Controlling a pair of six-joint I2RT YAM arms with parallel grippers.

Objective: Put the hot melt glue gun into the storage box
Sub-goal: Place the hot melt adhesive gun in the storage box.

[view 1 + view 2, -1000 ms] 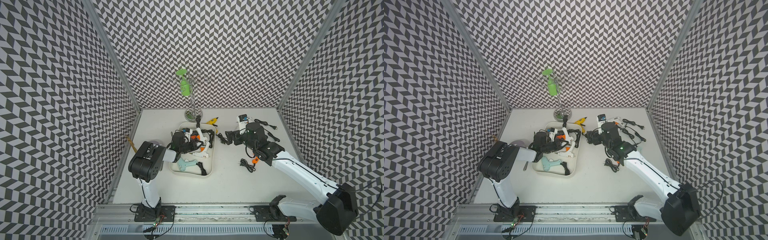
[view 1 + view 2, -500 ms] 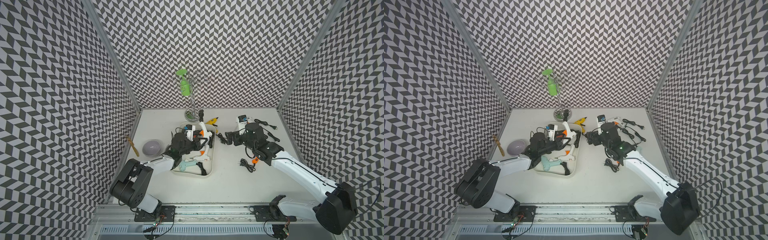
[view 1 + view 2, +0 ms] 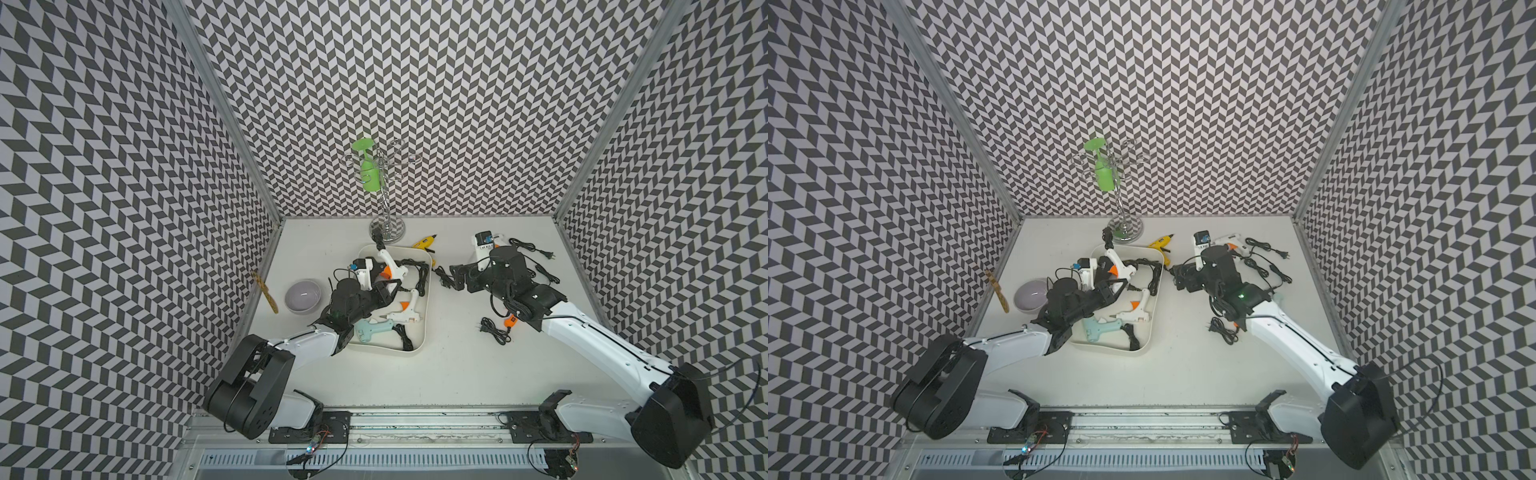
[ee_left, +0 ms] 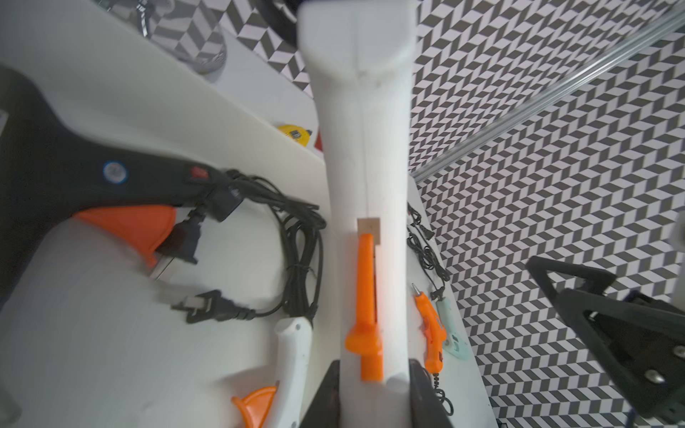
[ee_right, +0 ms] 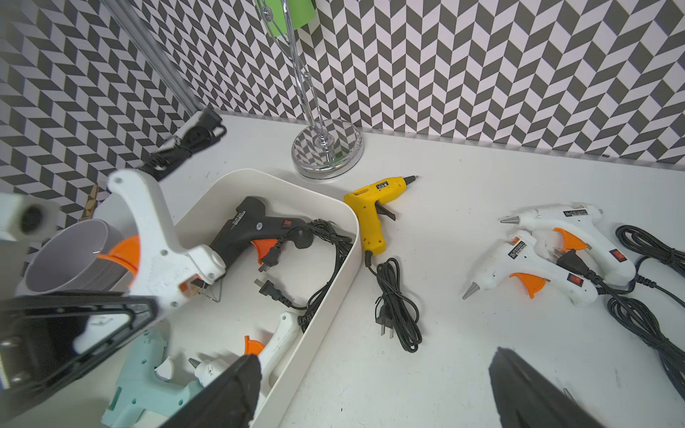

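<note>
Pinching the white glue gun point(image 3: 392, 266) near its nozzle end between the left fingers point(image 4: 328, 402), handle pointing away beyond the fingertips, bundled cord point(image 3: 378, 239) hanging past the far rim. Held above the storage box point(image 5: 237, 315), not yet laid down; black glue gun point(image 5: 255, 222) and mint glue gun point(image 5: 144, 385) already lying below and beside the fingers.

Changed within the last second: left arm no longer folded high but stretched low, uncovering the grey bowl point(image 3: 302, 296) behind the fingers; grip unchanged, gun tipped with its handle up. Probably the final placing step: needs lowering and letting go, minding the cord outside the rim.

Right fingers point(image 5: 230, 392) spread wide, empty, hovering over the desk point(image 5: 463, 352) beside the box, yellow glue gun point(image 5: 370, 215) just ahead.
</note>
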